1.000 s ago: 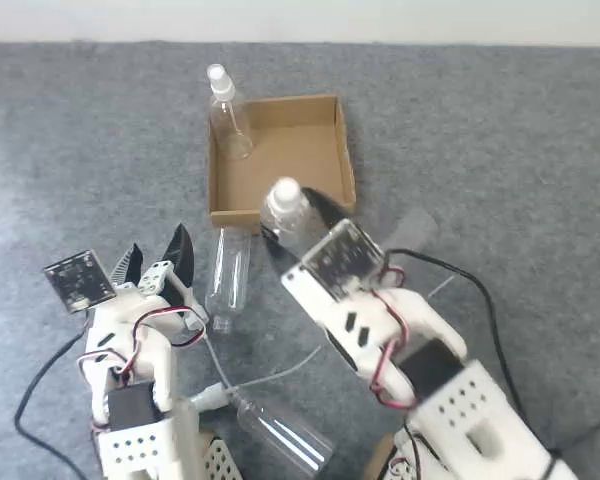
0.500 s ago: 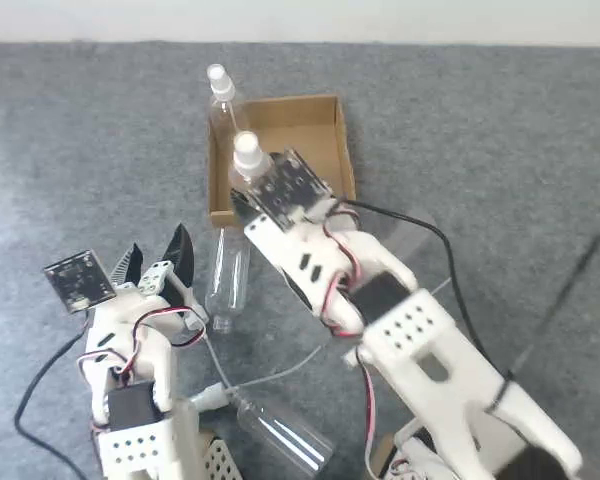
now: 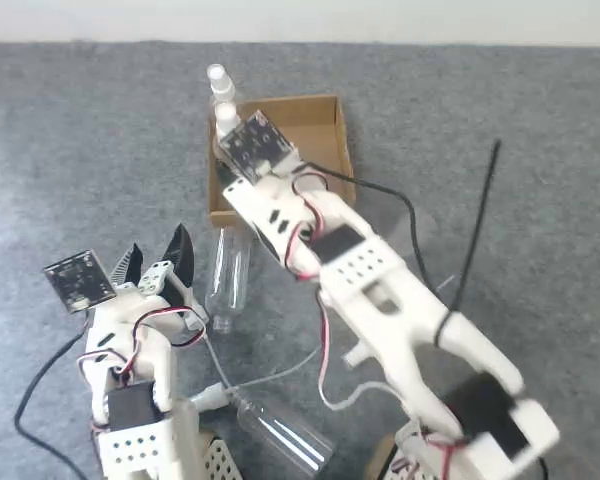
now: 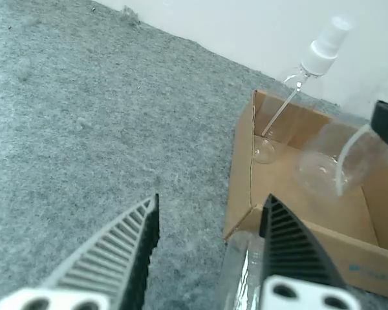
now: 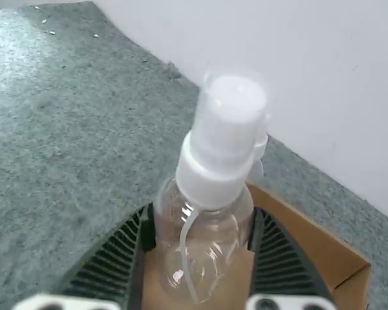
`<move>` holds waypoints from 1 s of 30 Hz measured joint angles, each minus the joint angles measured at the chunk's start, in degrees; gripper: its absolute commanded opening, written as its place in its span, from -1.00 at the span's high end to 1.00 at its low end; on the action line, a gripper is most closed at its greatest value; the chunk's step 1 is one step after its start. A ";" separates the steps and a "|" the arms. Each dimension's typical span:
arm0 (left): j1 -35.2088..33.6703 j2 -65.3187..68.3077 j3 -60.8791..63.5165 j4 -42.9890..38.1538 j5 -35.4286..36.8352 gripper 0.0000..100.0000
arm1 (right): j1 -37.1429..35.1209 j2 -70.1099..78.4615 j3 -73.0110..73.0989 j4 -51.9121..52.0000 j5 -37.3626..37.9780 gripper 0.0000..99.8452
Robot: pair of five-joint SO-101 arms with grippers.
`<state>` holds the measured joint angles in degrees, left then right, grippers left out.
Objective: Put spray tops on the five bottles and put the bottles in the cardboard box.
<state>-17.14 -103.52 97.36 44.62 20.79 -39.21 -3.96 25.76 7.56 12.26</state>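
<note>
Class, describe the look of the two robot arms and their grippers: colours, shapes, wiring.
The left arm and right arm are white plastic blocks with red, white and black wires. The left gripper and right gripper have black, ribbed, pointed fingers. A dark circuit board sits at each wrist.

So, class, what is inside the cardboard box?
A capped bottle stands in a corner of the box. The right hand holds a second capped bottle beside it. Its arm hides part of the floor.
</note>
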 measured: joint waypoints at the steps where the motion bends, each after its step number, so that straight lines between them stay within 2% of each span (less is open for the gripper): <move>1: 0.00 0.00 0.00 0.00 0.00 0.51 | 0.35 1.93 -1.49 0.00 0.00 0.81; 13: 0.00 0.00 0.00 0.00 0.00 0.51 | 0.62 21.10 -16.70 -0.09 -0.09 0.81; 22: 0.00 0.00 0.00 0.00 0.00 0.51 | 0.62 28.92 -23.12 -0.26 -0.09 0.81; 30: 0.00 0.00 0.00 0.09 0.00 0.51 | 1.23 34.55 -24.09 -8.00 -2.46 0.81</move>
<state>-17.14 -103.52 97.36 44.70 20.79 -37.98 30.59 1.67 -0.44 9.80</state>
